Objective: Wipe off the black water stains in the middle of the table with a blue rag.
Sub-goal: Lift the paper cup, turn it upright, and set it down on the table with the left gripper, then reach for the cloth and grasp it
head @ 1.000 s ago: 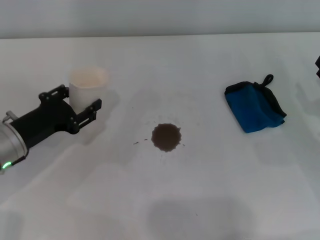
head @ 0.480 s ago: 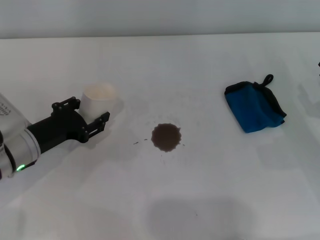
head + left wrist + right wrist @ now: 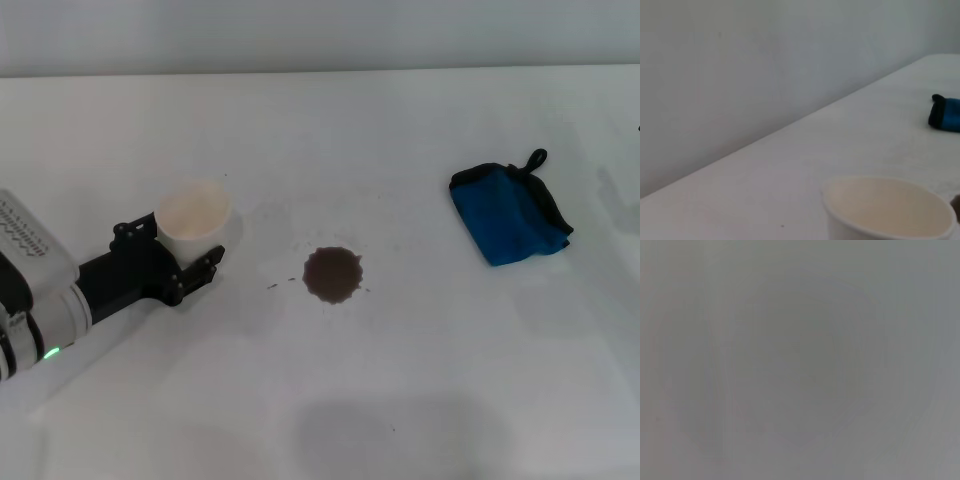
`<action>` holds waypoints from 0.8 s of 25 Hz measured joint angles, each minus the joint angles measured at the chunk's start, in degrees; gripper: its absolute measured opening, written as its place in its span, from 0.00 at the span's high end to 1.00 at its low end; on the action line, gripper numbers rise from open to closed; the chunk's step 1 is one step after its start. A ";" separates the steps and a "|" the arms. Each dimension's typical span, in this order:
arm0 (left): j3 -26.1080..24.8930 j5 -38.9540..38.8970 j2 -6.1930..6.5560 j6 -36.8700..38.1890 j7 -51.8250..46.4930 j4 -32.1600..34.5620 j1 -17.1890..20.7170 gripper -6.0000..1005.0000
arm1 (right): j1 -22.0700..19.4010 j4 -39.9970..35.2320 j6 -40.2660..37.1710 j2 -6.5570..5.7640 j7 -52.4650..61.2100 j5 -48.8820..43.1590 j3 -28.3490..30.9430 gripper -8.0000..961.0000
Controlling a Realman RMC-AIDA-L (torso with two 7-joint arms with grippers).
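The black water stains (image 3: 332, 274) form one dark round blot with a jagged edge in the middle of the white table (image 3: 420, 390). Off to its right lies the folded blue rag (image 3: 508, 212), black-edged with a small loop; the left wrist view catches one end of the blue rag (image 3: 946, 114) far off. At the left, my left gripper (image 3: 172, 248) is shut on a whitish plastic cup (image 3: 193, 218), one black finger on each side of it, a hand's width from the blot. The cup's open rim (image 3: 890, 210) fills the low part of the left wrist view. My right gripper is out of view.
A plain grey wall (image 3: 765, 65) runs along the table's far edge. The right wrist view shows only a flat grey blur.
My left gripper has lowered the cup toward the table. The rag and blot have not moved.
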 joint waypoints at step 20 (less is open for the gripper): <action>0.06 -0.29 -0.06 -1.37 1.99 1.72 1.89 0.14 | -0.87 -0.27 -0.35 -0.20 -0.08 -0.26 -0.34 0.45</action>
